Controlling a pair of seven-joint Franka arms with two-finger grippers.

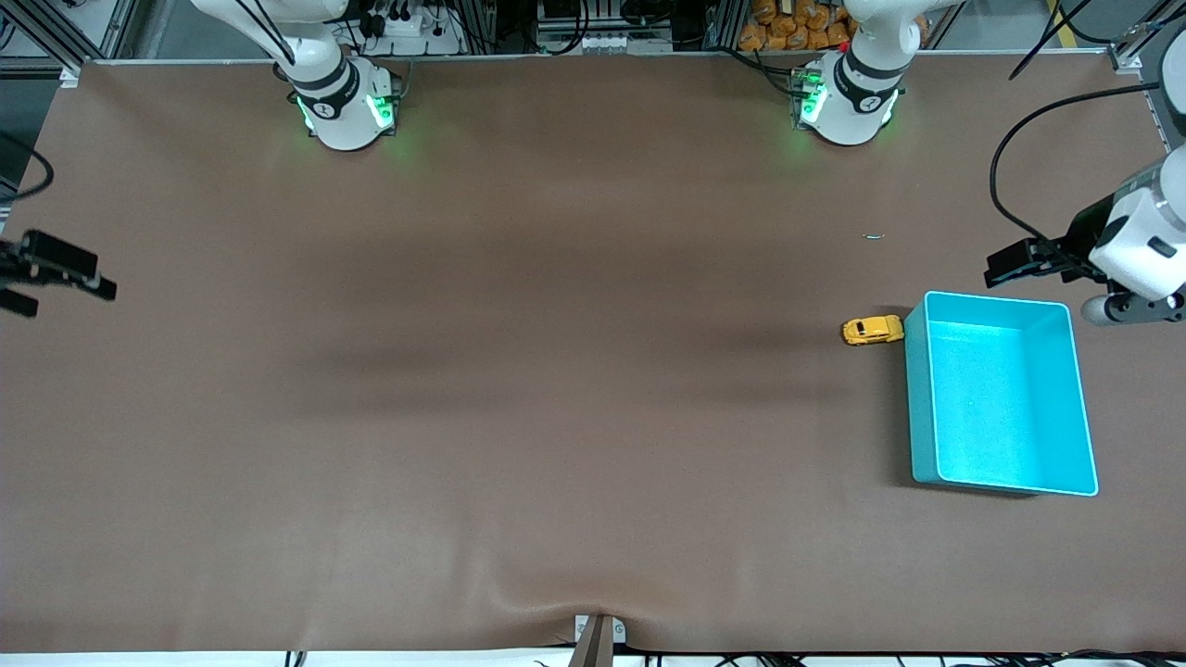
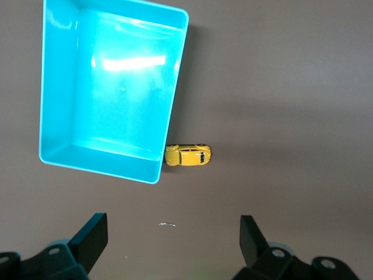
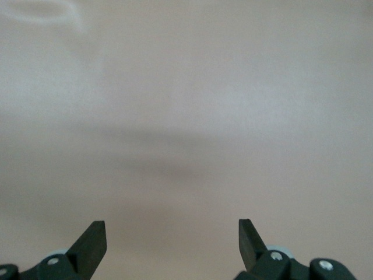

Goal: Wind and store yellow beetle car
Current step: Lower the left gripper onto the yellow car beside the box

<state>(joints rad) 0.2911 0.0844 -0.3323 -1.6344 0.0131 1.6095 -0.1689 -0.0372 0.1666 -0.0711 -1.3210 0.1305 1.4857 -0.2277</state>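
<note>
a: anything done yet?
b: no. yellow beetle car (image 1: pixel 872 330) sits on the desk (image 1: pixel 556 417), touching the teal bin (image 1: pixel 1001 482). left gripper (image 2: pixel 173 239) and right gripper (image 3: pixel 172 239) hang empty, jaws wide.

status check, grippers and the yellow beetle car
Left gripper open, up by the teal bin. Right gripper open, waiting at its table end. Yellow beetle car on table beside bin, untouched. Nothing blocking.

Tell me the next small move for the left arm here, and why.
Probably bring the left gripper over the yellow beetle car and lower it. Its fingers are open and empty, and the car sits untouched on the table against the teal bin. The right gripper waits at its own end, open.
</note>
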